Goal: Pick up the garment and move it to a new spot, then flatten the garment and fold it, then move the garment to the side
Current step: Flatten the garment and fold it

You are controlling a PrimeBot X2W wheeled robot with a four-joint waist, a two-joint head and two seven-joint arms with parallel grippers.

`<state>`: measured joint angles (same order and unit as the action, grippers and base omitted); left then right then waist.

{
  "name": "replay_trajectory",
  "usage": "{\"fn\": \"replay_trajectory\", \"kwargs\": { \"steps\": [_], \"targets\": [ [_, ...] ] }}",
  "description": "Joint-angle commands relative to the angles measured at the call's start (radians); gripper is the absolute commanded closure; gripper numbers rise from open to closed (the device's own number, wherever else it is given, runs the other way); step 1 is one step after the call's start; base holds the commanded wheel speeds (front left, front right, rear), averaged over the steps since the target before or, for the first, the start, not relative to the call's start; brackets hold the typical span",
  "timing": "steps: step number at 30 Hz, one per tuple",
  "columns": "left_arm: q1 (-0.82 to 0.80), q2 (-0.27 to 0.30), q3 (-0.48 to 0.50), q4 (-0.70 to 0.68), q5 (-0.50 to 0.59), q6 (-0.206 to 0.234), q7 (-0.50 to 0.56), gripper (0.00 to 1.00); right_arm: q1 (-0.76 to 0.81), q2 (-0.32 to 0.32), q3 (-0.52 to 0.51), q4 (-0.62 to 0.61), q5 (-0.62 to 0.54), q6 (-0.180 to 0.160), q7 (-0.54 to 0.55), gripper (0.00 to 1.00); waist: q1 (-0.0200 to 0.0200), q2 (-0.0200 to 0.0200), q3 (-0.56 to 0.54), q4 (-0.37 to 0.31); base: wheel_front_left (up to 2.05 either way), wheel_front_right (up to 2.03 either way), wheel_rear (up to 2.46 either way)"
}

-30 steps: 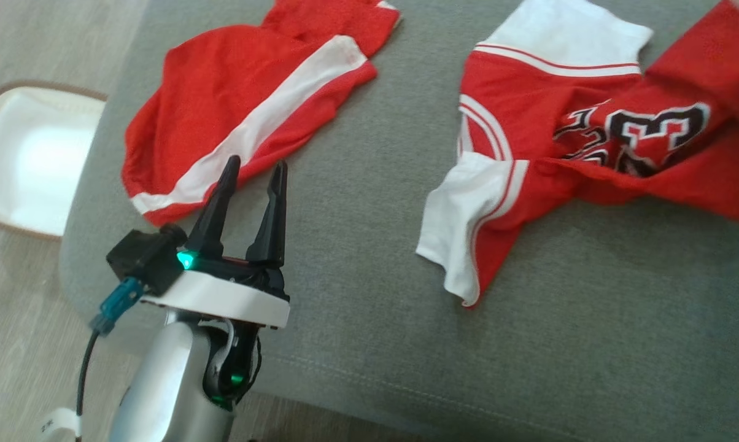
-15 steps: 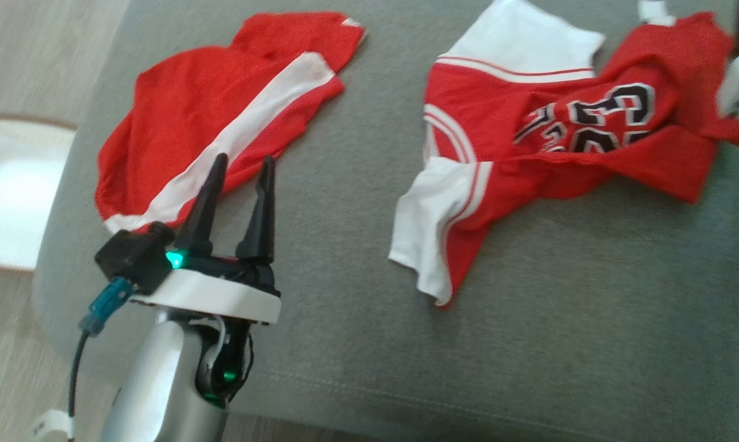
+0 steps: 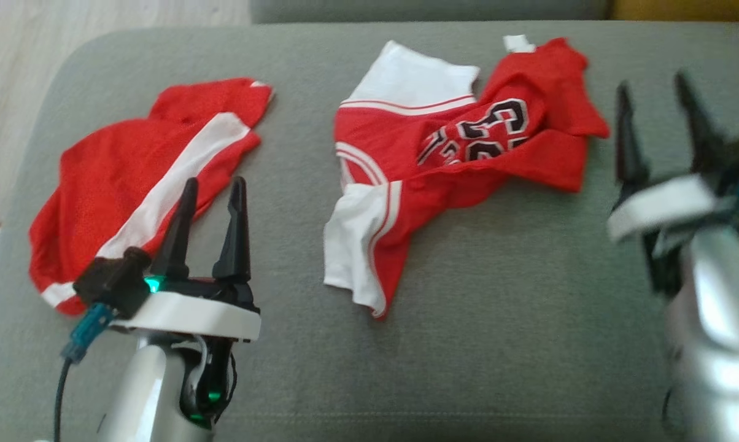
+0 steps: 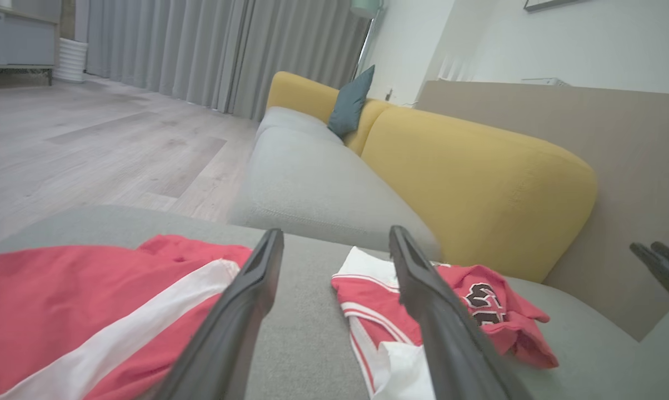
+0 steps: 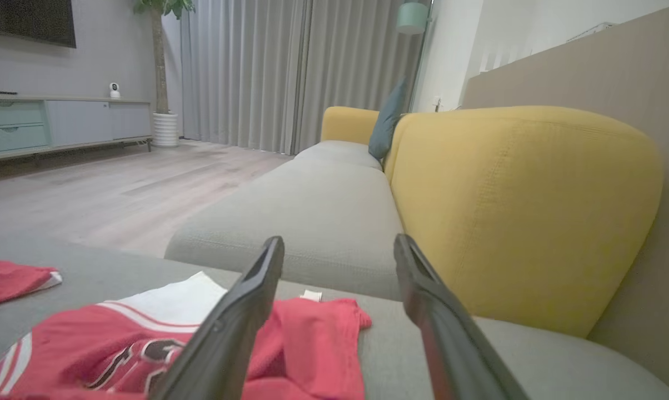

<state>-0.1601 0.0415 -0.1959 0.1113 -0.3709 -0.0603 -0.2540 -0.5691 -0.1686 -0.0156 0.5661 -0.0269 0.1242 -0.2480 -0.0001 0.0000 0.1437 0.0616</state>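
Note:
A crumpled red and white jersey (image 3: 406, 184) with a black number lies on the grey cushion (image 3: 498, 344), right of the middle. It also shows in the wrist views, the jersey (image 4: 362, 291) just past my left fingers and the jersey (image 5: 312, 339) under my right ones. My right gripper (image 3: 650, 81) (image 5: 339, 239) stands open and empty, just right of the jersey and clear of it. My left gripper (image 3: 215, 180) (image 4: 335, 231) is open and empty too, its tips at the edge of a second red garment with a white stripe (image 3: 118, 178) (image 4: 62, 294).
The cushion's rounded edge curves around the upper left of the head view, with wooden floor (image 3: 13, 92) off its left side. A yellow sofa back (image 5: 523, 211) and another grey seat (image 5: 312, 200) lie beyond. Bare cushion lies in front of the jersey.
The head camera has swung, shifting the whole picture left and down. The jersey's right end has settled into a heap, and the right gripper now stands open beside it. The left gripper stays open.

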Motion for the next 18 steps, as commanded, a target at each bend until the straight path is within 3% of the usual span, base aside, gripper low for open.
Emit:
{"fn": "replay_trajectory", "kwargs": {
  "steps": [1,2,7,12,18],
  "targets": [
    [-0.021,0.009,0.039,-0.044,0.010,0.004,-0.008,0.00,0.034,0.022,0.025,-0.072,-0.005,0.007,-0.010,0.00,0.0001,0.0000,-0.022,-0.032,0.00,0.00,0.00],
    [-0.014,0.009,0.037,-0.048,0.012,0.004,-0.008,0.00,0.156,0.070,0.007,-0.183,-0.013,0.007,-0.011,0.00,0.0001,0.0000,-0.030,-0.045,0.00,0.00,0.00],
    [-0.003,0.009,0.031,-0.050,0.011,0.006,-0.008,0.00,0.326,0.114,-0.003,-0.296,-0.023,0.007,0.002,0.00,0.0001,0.0000,-0.038,-0.057,0.00,0.00,0.00],
    [-0.004,0.009,0.022,-0.049,0.014,0.002,-0.008,0.00,0.399,0.118,0.003,-0.337,-0.019,0.007,0.036,0.00,0.0001,0.0000,-0.022,-0.049,0.00,0.00,0.00],
    [-0.017,0.009,0.013,-0.047,0.012,-0.003,-0.008,0.00,0.381,0.118,-0.052,-0.315,-0.089,0.007,0.105,0.00,0.0001,0.0000,0.020,-0.017,0.00,0.00,0.00]
  ]
}}
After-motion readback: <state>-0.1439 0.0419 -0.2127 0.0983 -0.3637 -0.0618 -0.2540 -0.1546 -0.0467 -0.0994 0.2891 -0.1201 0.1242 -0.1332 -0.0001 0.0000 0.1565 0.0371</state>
